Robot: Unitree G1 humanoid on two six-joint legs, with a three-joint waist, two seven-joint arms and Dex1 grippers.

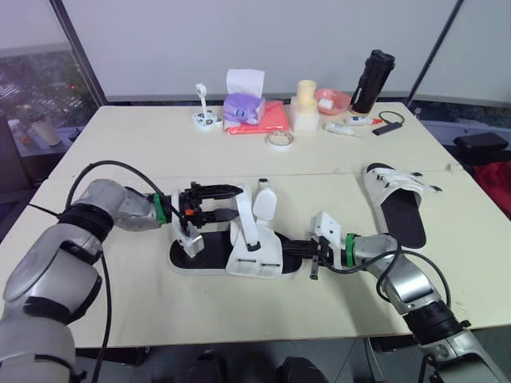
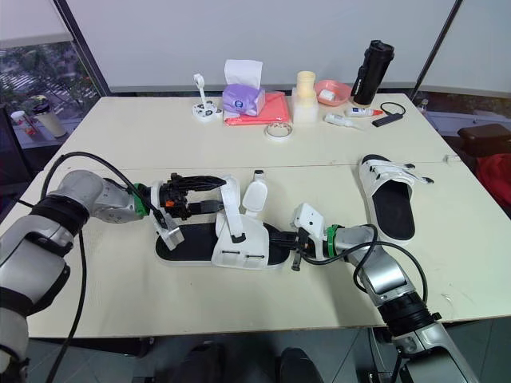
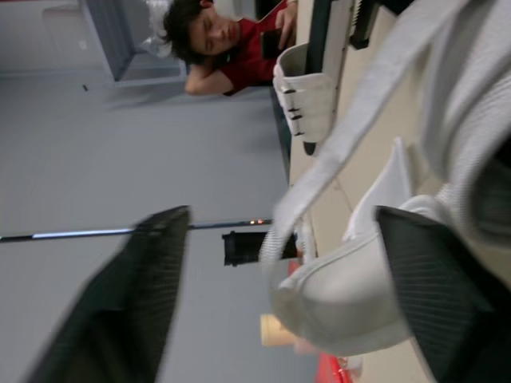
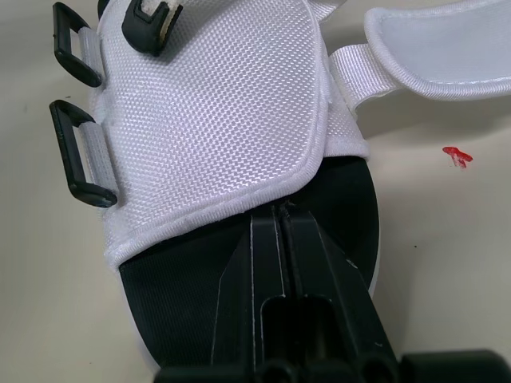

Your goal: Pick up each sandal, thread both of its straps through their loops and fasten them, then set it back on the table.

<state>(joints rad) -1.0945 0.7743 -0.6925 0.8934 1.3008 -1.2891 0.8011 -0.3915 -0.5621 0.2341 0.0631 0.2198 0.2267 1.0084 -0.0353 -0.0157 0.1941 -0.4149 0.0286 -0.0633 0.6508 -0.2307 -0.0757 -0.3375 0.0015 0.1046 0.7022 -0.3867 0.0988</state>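
A white-strapped sandal with a black sole lies at the front middle of the table. My left gripper hovers open over its heel side. One raised white strap passes between the two spread fingers. A second strap flap stands up beside it. My right gripper is shut, its tips resting on the black insole at the toe end, just under the white upper. Two black loops sit at the upper's side. The other sandal lies at the right.
Along the far edge stand a purple tissue box, a red cloth, a tape roll, a cream jar, a pink bowl and a black bottle. A person in red sits beyond the table.
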